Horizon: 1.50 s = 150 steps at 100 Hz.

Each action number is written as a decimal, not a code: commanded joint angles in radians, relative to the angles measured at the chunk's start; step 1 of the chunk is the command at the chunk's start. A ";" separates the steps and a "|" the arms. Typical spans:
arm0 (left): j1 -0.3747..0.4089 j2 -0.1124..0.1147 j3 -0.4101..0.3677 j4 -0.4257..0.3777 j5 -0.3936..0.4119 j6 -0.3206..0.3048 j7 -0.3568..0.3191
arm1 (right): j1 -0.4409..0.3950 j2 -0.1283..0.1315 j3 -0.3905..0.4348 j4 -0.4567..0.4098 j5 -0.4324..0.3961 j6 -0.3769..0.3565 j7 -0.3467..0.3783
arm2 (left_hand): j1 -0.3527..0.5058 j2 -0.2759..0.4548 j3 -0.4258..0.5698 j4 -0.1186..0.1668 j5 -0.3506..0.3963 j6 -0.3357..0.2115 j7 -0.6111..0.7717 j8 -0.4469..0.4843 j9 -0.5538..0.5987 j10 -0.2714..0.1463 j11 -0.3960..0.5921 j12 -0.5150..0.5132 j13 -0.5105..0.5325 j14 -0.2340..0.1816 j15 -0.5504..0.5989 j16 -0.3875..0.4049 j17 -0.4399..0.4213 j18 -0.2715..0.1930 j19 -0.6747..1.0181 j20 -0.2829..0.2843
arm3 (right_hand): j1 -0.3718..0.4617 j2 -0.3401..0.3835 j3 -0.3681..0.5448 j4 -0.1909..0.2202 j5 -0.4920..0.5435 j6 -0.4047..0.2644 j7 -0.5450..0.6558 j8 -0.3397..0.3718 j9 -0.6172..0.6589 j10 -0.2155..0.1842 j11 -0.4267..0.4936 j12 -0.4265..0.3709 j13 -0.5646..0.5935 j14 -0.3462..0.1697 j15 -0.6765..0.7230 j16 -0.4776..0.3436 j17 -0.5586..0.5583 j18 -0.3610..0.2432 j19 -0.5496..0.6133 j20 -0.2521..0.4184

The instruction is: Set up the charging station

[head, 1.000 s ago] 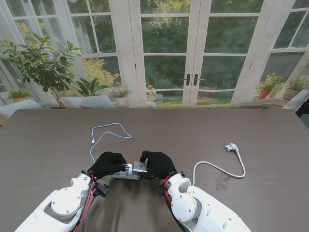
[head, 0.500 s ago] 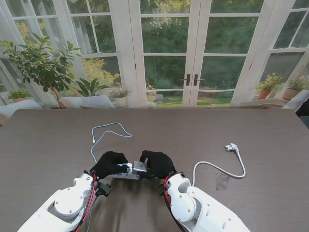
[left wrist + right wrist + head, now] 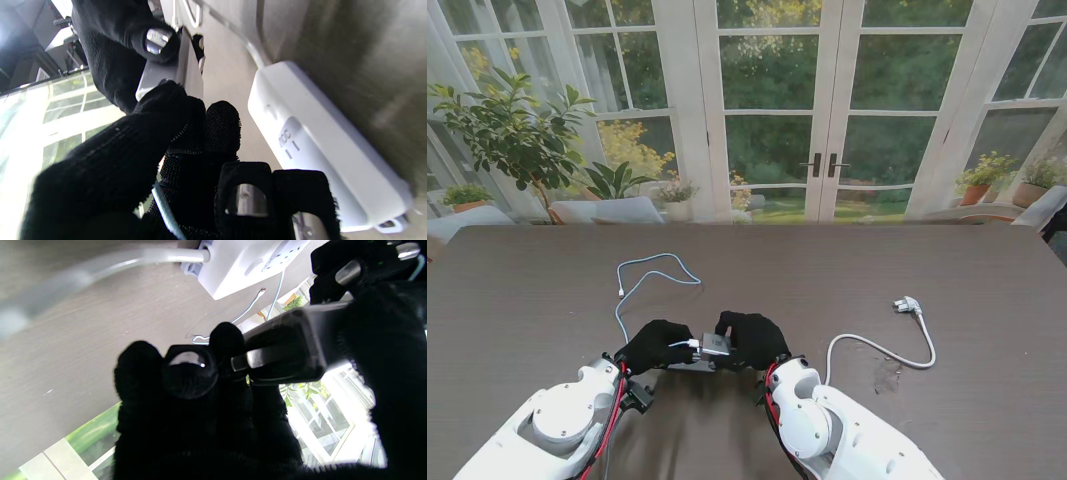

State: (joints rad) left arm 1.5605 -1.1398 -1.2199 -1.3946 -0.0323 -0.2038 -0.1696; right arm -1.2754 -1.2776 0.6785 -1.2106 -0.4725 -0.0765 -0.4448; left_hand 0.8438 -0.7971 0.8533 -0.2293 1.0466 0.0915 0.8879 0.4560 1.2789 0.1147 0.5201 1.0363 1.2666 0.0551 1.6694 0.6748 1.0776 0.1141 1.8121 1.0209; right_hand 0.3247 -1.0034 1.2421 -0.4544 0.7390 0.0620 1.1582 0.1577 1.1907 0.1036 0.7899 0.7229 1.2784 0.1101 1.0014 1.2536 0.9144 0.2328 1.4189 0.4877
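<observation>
The left hand (image 3: 656, 343) is held near me above the dark surface (image 3: 517, 290), its fingers (image 3: 186, 140) pinched on the end of the thin charging cable (image 3: 642, 280), which loops away to the far left. Holding the plug so close to its tip likely gives control for aiming it into a port. Just to its right, the right hand (image 3: 749, 338) has its fingers (image 3: 186, 373) clamped around the grey charger block (image 3: 716, 345), lifted and turned toward the plug, probably to steady it for the insertion. The white power strip (image 3: 320, 143) lies flat on the surface under the two hands; its cord (image 3: 882, 350) curls right to an unplugged wall plug (image 3: 908, 304). Whether the cable's tip has entered the block is hidden by the gloves, and most of the strip is covered from the stand view.
</observation>
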 commanded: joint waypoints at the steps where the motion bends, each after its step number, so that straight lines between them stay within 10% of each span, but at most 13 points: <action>1: 0.008 0.010 0.000 -0.017 -0.007 0.005 -0.033 | -0.002 -0.009 -0.003 -0.019 -0.004 0.000 0.017 | -0.049 -0.016 -0.092 0.014 -0.041 -0.055 -0.001 0.085 0.003 0.015 -0.006 0.024 0.008 -0.148 0.095 0.005 0.058 -0.274 0.282 -0.023 | 0.150 0.118 0.197 0.080 0.173 -0.243 0.172 0.093 0.041 -0.050 0.018 0.015 0.033 -0.025 0.027 -0.623 0.017 -0.036 0.018 0.014; 21: 0.010 0.018 -0.013 -0.020 -0.020 0.033 -0.078 | -0.006 -0.007 -0.001 -0.025 -0.004 0.006 0.024 | -0.448 0.037 -0.134 0.038 -0.085 -0.030 0.032 0.270 -0.065 0.016 0.050 -0.068 0.009 -0.210 0.037 -0.004 0.055 -0.273 0.282 -0.098 | 0.151 0.118 0.196 0.081 0.172 -0.243 0.172 0.094 0.039 -0.048 0.018 0.015 0.033 -0.022 0.025 -0.624 0.017 -0.035 0.018 0.014; 36: 0.009 0.015 -0.015 -0.014 -0.055 0.054 -0.092 | -0.009 -0.004 0.002 -0.031 -0.004 0.010 0.029 | -0.609 0.136 -0.177 0.028 -0.084 -0.031 0.032 0.267 -0.077 0.040 0.044 -0.070 0.008 -0.140 -0.019 -0.018 0.047 -0.212 0.282 -0.151 | 0.151 0.120 0.196 0.082 0.171 -0.242 0.171 0.095 0.038 -0.049 0.018 0.015 0.033 -0.022 0.025 -0.624 0.015 -0.033 0.018 0.015; 47: 0.009 0.017 -0.018 -0.013 -0.055 0.061 -0.098 | -0.010 -0.002 0.005 -0.034 -0.005 0.013 0.033 | -0.577 0.166 -0.221 0.047 -0.086 -0.037 0.030 0.273 -0.090 0.040 0.038 -0.066 0.009 -0.043 -0.127 -0.045 0.031 -0.134 0.282 -0.281 | 0.151 0.121 0.194 0.082 0.170 -0.242 0.171 0.096 0.039 -0.048 0.019 0.015 0.033 -0.021 0.025 -0.624 0.015 -0.031 0.018 0.016; 63: 0.016 0.017 -0.030 -0.019 -0.057 0.073 -0.102 | -0.012 -0.001 0.007 -0.037 -0.005 0.015 0.035 | -0.414 0.311 -0.410 0.155 -0.091 -0.031 0.045 0.289 -0.113 0.058 0.035 -0.050 0.008 0.041 -0.230 -0.056 0.018 -0.067 0.279 -0.376 | 0.150 0.121 0.193 0.082 0.170 -0.241 0.171 0.096 0.038 -0.049 0.019 0.015 0.033 -0.023 0.025 -0.624 0.015 -0.033 0.019 0.017; 102: 0.015 0.022 -0.044 -0.005 -0.151 0.073 -0.181 | -0.014 0.001 0.008 -0.040 -0.007 0.016 0.039 | -0.408 0.360 -0.202 0.305 -0.085 -0.017 0.052 0.314 -0.153 0.087 0.017 -0.023 0.005 0.120 -0.408 -0.036 0.004 0.037 0.188 -0.452 | 0.148 0.122 0.192 0.082 0.168 -0.241 0.171 0.097 0.037 -0.048 0.020 0.015 0.033 -0.022 0.024 -0.624 0.014 -0.032 0.019 0.018; 123: 0.017 0.025 -0.049 -0.009 -0.147 0.091 -0.197 | -0.015 0.002 0.010 -0.042 -0.006 0.017 0.041 | -0.317 0.141 0.180 0.188 -0.097 -0.069 0.182 0.206 -0.116 0.080 0.035 -0.004 0.005 0.132 -0.439 -0.019 0.002 0.055 0.186 -0.459 | 0.148 0.123 0.191 0.082 0.168 -0.241 0.171 0.098 0.036 -0.048 0.019 0.014 0.033 -0.022 0.023 -0.624 0.014 -0.033 0.020 0.019; 150: 0.021 0.014 -0.048 -0.013 -0.191 0.123 -0.182 | -0.016 0.003 0.010 -0.042 -0.007 0.015 0.041 | -0.168 0.216 0.063 0.064 -0.064 -0.013 0.130 0.150 -0.060 0.086 0.066 0.021 0.005 0.155 -0.393 -0.014 0.003 0.084 0.213 -0.446 | 0.149 0.123 0.191 0.083 0.168 -0.242 0.171 0.097 0.036 -0.049 0.020 0.014 0.033 -0.022 0.024 -0.624 0.014 -0.033 0.020 0.019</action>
State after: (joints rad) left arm 1.5765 -1.1166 -1.2675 -1.4030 -0.2077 -0.0908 -0.3357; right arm -1.2859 -1.2727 0.6891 -1.2421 -0.4763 -0.0598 -0.4174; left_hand 0.6287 -0.6142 0.9577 -0.1207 0.9545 0.0715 1.0354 0.6228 1.1701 0.1971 0.5632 1.0381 1.2483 0.1626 1.2396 0.6385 1.0649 0.2136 1.8122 0.5725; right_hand 0.3247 -1.0034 1.2422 -0.4545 0.7390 0.0620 1.1580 0.1579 1.1910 0.1004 0.7910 0.7243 1.2787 0.1102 1.0016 1.2535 0.9145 0.2328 1.4189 0.4920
